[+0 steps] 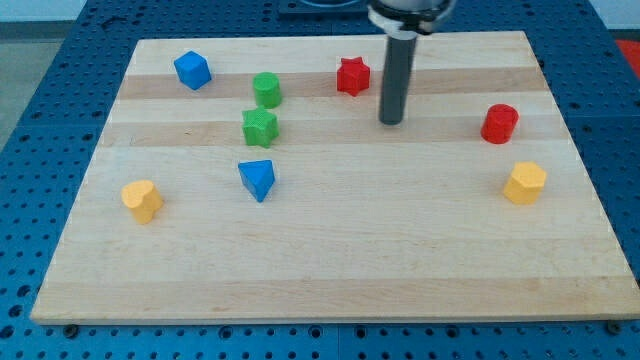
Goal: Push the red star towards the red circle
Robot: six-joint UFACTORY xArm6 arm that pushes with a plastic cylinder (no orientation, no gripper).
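Observation:
The red star (352, 76) lies near the view's top, a little right of centre. The red circle (499, 123) stands far to its right, near the board's right edge. My tip (391, 122) is the lower end of a dark rod coming down from the view's top. It stands just right of and below the red star, apart from it, and well left of the red circle.
A wooden board (330, 270) carries a blue cube (192, 70), a green cylinder (266, 89), a green star (259, 127), a blue triangle (257, 179), a yellow block at the left (142, 200), and a yellow hexagon (524, 183) below the red circle.

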